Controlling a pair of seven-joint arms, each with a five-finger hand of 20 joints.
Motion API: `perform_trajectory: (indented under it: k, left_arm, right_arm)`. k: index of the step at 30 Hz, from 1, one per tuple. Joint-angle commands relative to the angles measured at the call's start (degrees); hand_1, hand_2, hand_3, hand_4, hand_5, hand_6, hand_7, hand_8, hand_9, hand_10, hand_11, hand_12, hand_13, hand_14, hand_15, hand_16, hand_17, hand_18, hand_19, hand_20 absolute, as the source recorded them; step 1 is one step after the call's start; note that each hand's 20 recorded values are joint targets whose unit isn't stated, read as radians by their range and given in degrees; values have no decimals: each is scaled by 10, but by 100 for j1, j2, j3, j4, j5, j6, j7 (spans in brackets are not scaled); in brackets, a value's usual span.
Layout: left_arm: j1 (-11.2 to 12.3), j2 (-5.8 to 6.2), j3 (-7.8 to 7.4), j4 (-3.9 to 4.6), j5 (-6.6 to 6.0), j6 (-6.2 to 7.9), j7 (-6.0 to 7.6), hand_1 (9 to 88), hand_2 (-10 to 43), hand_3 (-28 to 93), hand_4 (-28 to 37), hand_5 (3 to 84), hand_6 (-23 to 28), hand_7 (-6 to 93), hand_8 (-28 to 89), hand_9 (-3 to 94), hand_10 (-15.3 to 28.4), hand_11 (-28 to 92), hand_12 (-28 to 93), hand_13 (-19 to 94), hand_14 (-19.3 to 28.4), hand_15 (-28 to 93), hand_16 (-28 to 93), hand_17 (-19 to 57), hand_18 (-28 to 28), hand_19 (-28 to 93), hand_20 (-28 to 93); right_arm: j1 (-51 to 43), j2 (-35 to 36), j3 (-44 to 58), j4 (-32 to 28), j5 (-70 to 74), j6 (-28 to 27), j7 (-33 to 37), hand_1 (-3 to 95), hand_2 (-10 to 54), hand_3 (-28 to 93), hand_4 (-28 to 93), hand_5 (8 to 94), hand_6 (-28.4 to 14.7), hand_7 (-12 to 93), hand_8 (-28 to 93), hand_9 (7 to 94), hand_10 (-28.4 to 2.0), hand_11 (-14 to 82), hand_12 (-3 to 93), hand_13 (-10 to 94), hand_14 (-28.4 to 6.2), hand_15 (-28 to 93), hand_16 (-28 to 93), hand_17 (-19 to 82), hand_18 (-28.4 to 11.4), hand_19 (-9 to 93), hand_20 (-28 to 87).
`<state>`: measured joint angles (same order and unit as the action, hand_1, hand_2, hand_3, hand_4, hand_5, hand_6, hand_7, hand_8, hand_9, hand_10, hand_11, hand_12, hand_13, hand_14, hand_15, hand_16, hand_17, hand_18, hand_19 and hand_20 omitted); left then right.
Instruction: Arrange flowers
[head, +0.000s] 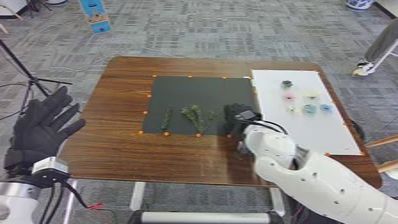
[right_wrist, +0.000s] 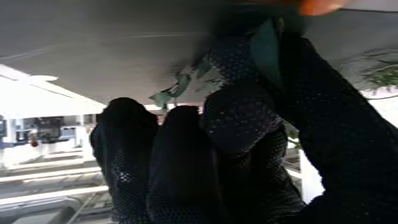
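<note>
Leafy sprig (right_wrist: 266, 52): likely light, flexible, easily bruised; grip by the stem.
Location: black mat's (head: 200, 90) right edge, inward from the table's (head: 115, 150) right edge.
Right hand (head: 238, 112): fingers and thumb pinching leafy sprig.
Left hand (head: 40, 125): fingers extended.

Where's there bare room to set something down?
Bare: the table left of the dark mat, the mat's far half beyond the green stems, and the white board nearer than the flower heads. Crowded: the mat's near right corner, where the right hand pinches a leafy sprig.
</note>
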<state>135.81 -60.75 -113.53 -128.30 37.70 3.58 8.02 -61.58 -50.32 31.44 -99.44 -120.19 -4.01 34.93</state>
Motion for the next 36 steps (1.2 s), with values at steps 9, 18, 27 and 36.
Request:
perform_trajectory:
  k: [9, 18, 27, 36]
  left_arm:
    - [21, -28, -9, -10, -26, -4, -50, 259, -29, 554, -283, 257, 25, 145, -78, 184, 91, 95, 188, 153, 125, 94, 71, -134, 255, 397, 53]
    - [27, -39, -19, -8, -28, -3, -51, 260, -28, 552, -283, 257, 25, 145, -78, 184, 91, 94, 188, 152, 126, 94, 72, -134, 255, 397, 53]
    - [49, -59, -13, -18, -30, -11, -28, 261, -27, 549, -283, 258, 25, 145, -78, 184, 92, 94, 188, 152, 126, 93, 71, -135, 255, 396, 53]
    - [111, -89, -32, -45, -27, 5, 4, 260, -27, 551, -283, 258, 26, 145, -78, 185, 92, 95, 188, 153, 126, 96, 71, -135, 255, 397, 53]
  right_arm:
    - [-177, -149, -7, 60, -180, -274, 44, 429, -95, 783, -139, 761, 15, 479, 234, 884, -69, 585, 362, 872, -17, 823, 402, 614, -189, 932, 753]
    - [-403, -28, 506, -200, -314, -414, 91, 262, -95, 766, -230, 764, -2, 422, -79, 870, -72, 563, 380, 859, -25, 819, 419, 605, -190, 932, 757]
    - [-686, 351, 1531, -917, 170, 360, 134, 208, -95, 741, -255, 764, -10, 405, -85, 867, -76, 557, 377, 855, -32, 817, 416, 605, -188, 932, 755]
    - [-513, 999, 1498, -266, -463, 1292, 160, 281, -95, 762, -232, 598, -33, 313, -86, 671, -129, 522, 363, 670, -92, 794, 375, 380, -214, 929, 599]
